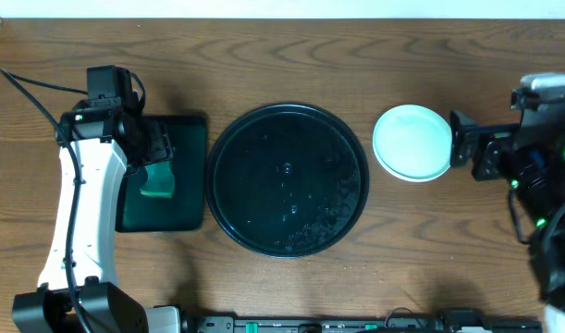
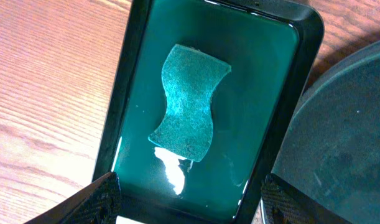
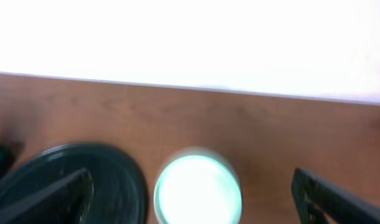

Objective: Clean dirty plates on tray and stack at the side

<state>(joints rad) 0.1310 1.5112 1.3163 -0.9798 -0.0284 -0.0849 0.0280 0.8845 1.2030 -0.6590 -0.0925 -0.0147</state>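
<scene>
The round black tray point(image 1: 288, 178) lies mid-table with no plates on it, only wet specks. A stack of pale turquoise plates point(image 1: 411, 141) sits on the wood tabletop right of the tray; it also shows in the right wrist view point(image 3: 198, 190). I cannot tell how many plates are in the stack. My right gripper point(image 1: 462, 139) is open and empty just right of the stack. My left gripper point(image 1: 157, 148) is open and empty above a green sponge point(image 2: 188, 102) lying in the rectangular dark-green tray point(image 2: 124, 93).
The dark-green tray point(image 1: 185, 176) sits left of the black tray, almost touching it. The black tray's edge shows in the left wrist view point(image 2: 339, 137) and the right wrist view point(image 3: 71, 174). Bare wood tabletop point(image 1: 291, 65) lies behind the trays.
</scene>
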